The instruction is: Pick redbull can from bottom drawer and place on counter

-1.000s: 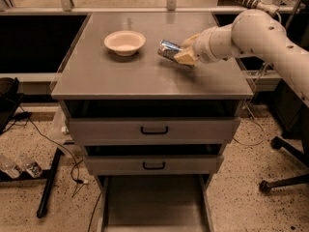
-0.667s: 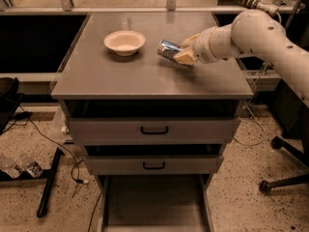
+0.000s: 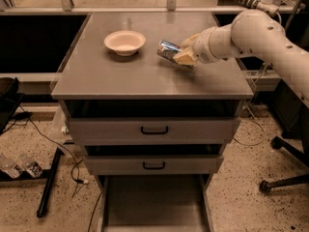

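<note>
The redbull can is a slim silver-and-blue can, tilted on its side just above the counter, right of centre. My gripper reaches in from the right on a white arm and is opening at the redbull can, with tan fingers around its right end. The bottom drawer is pulled out at the foot of the cabinet and shows only its bare grey floor.
A white bowl sits on the counter left of the can. Two closed drawers with black handles lie below the counter. A black chair base stands at the right. Cables and bottles lie on the floor at left.
</note>
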`<state>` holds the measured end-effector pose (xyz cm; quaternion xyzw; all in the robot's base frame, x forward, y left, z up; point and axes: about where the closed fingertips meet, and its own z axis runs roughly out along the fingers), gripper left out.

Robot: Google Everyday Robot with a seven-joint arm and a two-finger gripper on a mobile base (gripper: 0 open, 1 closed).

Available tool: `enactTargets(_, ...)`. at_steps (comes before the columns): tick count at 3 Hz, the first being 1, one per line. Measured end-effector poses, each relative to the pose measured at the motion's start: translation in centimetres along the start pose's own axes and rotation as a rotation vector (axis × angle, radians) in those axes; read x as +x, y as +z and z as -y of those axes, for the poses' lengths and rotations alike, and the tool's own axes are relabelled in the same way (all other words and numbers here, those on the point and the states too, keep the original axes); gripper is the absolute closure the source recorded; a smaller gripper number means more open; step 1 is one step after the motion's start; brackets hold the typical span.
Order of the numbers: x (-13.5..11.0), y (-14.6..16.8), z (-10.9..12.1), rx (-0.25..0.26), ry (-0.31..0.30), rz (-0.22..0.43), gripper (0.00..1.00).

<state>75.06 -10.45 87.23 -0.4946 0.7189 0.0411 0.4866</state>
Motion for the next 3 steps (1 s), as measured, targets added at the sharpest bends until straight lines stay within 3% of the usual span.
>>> enactTargets(1, 0.00, 0.00, 0.00, 0.000, 0.000, 0.000, 0.11)
enactTargets(2, 0.00, 0.01, -0.01, 0.000, 0.000, 0.000, 0.00)
enactTargets(3, 0.00, 0.01, -0.01, 0.000, 0.000, 0.000, 0.00)
